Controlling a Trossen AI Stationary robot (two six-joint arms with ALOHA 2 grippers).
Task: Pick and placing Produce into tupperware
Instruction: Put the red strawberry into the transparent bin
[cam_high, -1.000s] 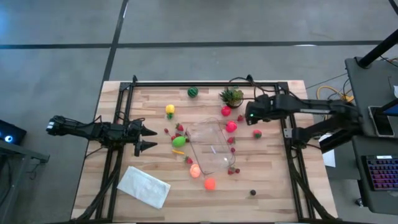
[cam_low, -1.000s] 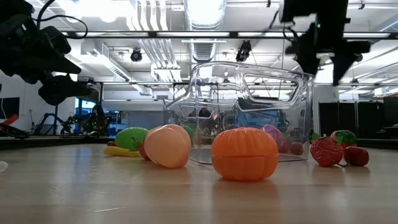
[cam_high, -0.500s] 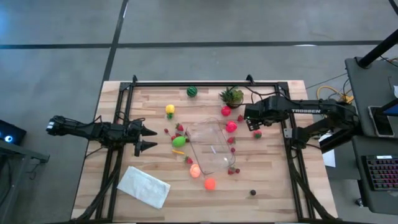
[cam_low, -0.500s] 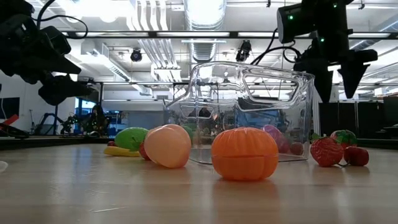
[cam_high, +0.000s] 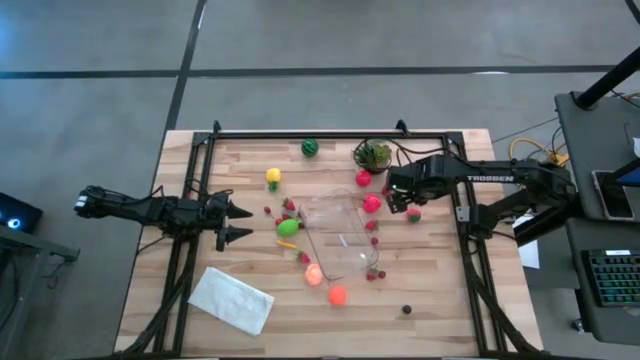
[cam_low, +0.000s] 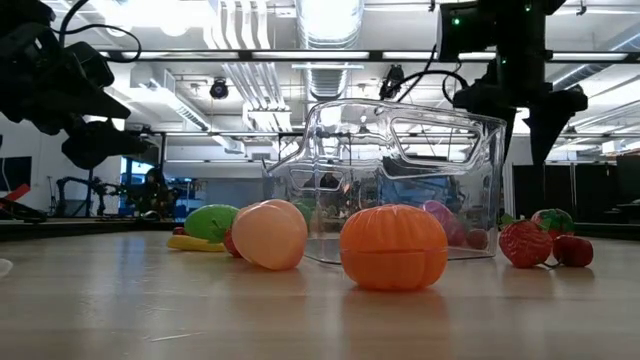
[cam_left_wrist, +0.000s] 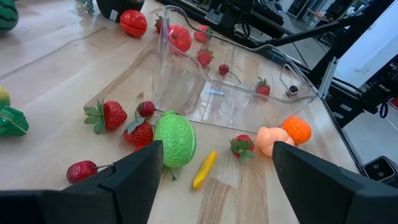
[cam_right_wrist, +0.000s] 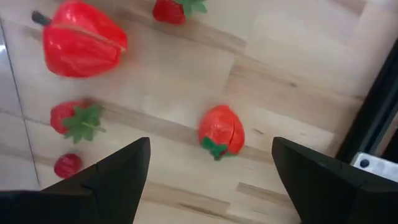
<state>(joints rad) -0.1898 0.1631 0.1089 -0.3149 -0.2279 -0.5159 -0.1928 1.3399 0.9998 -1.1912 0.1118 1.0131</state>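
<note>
- Right gripper (cam_high: 397, 197): fingers apart, nothing held, hanging above the wooden table (cam_high: 440, 300) toward its right edge. Under it a small red tomato-like toy with green leaves (cam_right_wrist: 221, 132), and a larger glossy red toy fruit (cam_right_wrist: 83, 40) nearby.
- Left gripper (cam_high: 240, 222): fingers apart, empty, near the table's left edge, well apart from the produce.
- Clear rectangular plastic container (cam_high: 338, 238): mid-table, looks empty from above, though it's hard to be sure.
- Lime green toy fruit (cam_high: 288, 227): just beside the container's left wall.
- Round orange toy fruit (cam_high: 337, 295): near the container's front end.
</note>
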